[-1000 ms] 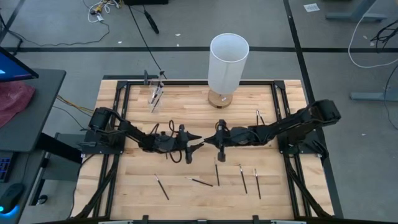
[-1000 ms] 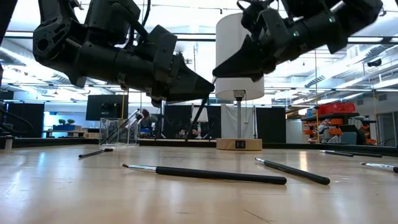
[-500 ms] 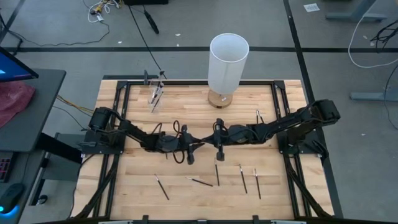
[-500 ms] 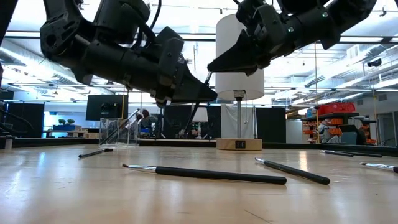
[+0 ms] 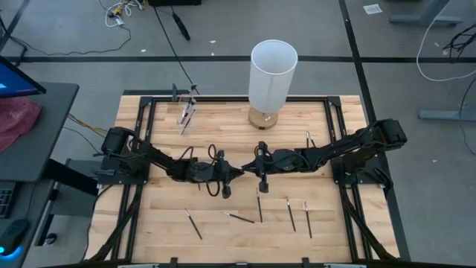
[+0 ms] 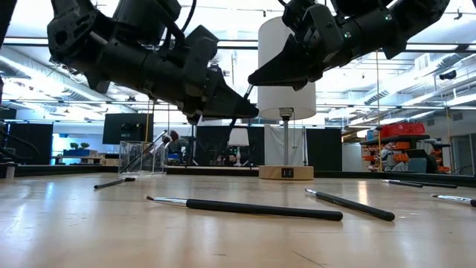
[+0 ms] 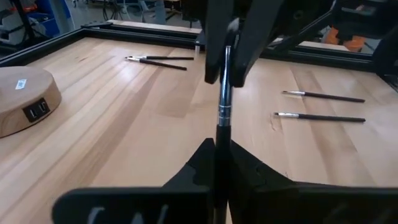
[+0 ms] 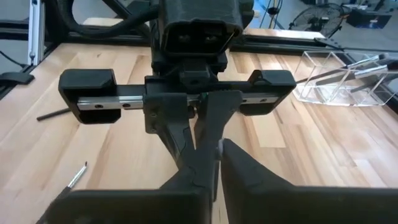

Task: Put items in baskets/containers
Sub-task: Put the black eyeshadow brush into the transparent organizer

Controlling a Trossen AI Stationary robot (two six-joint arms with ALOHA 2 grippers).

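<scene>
The left claw point(image 5: 238, 173) is clamped on one brush point(image 7: 223, 109), nose to nose with the right claw point(image 5: 253, 169), whose jaws look pinched on the same shaft, mid-air over the tabletop point(image 5: 163, 223). For a clean handover, the right should let go fully before the left pulls away. The clear container point(image 5: 186, 113) sits at the far left; other brushes point(image 5: 259, 209) lie near.

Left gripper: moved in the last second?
Yes. In the high view the left gripper has slid right toward the right gripper, nearer the line of the lamp base, and closed on the brush.
</scene>
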